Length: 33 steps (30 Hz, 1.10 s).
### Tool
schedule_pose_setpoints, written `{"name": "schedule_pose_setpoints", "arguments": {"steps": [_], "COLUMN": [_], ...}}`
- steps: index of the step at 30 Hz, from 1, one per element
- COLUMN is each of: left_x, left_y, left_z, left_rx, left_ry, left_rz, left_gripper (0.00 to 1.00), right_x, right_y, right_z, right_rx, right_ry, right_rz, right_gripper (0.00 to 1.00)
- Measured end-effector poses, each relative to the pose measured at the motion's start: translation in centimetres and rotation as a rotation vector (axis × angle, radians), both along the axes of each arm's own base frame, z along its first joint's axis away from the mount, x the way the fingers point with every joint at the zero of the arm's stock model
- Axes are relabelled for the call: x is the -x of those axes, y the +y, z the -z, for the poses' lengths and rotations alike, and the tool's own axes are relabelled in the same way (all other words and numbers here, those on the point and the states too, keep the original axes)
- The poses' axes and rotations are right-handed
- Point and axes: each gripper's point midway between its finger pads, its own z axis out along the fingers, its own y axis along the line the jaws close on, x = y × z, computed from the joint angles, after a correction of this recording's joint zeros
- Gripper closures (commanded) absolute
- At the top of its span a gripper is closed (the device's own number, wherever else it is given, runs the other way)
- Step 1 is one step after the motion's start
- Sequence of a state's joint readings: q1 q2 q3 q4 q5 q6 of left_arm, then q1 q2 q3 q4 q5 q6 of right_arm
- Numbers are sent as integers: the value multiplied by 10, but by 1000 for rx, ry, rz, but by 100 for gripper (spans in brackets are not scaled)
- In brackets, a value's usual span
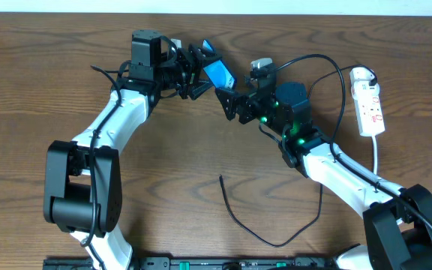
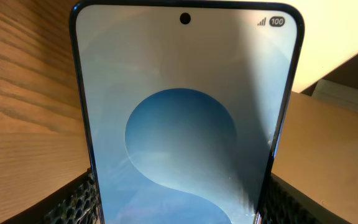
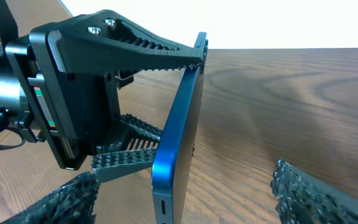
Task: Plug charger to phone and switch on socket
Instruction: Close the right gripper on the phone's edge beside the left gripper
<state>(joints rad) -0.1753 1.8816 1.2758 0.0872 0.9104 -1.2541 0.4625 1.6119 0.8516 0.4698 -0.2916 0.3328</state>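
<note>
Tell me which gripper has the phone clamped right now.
The left gripper: it is shut on the long edges of the phone. The right gripper is open, spread either side of the phone's end, not touching it.

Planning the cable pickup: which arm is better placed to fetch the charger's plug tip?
Right. The left claw is clamped on the phone; the right claw is open and empty, free to reach the charger lying on the table.

L arm (image 1: 122, 120), R arm (image 1: 343, 172): white shells, black joints, black cables (image 1: 109, 114) alongside. Green LEDs (image 1: 298, 139) on R wrist. L claw (image 3: 176, 106) black, ribbed fingers (image 3: 142, 43), 2 screws (image 3: 101, 26).
</note>
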Motion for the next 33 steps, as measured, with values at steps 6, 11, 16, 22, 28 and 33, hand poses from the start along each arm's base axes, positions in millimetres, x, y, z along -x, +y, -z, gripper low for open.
{"name": "schedule_pose_setpoints", "arguments": {"steps": [6,11,16,22,28,33], "left_x": [2,4,6,7,8,9], "left_y": [-6,-14,-17,-18,-22,-23], "left_z": [-1,-3,-3,-3,-3,-3], "left_rx": [1,7,7,7,7,7], "left_ry": [-8,-16,-16,-16,-16,-16], "left_rz": [12,28,35,37,45,48], "left_gripper": [92,93,92,93,92,92], "right_x": [0,0,0,0,0,0], "right_y": [0,0,0,0,0,0], "right_z": [0,0,0,-1,-1,-1], "right_rx": [0,0,0,-1,-1,-3], "right_ry": [0,0,0,-2,-3,-1], "right_rz": [0,0,0,-1,0,0], "right_gripper": [21,25,29,39,48,59]}}
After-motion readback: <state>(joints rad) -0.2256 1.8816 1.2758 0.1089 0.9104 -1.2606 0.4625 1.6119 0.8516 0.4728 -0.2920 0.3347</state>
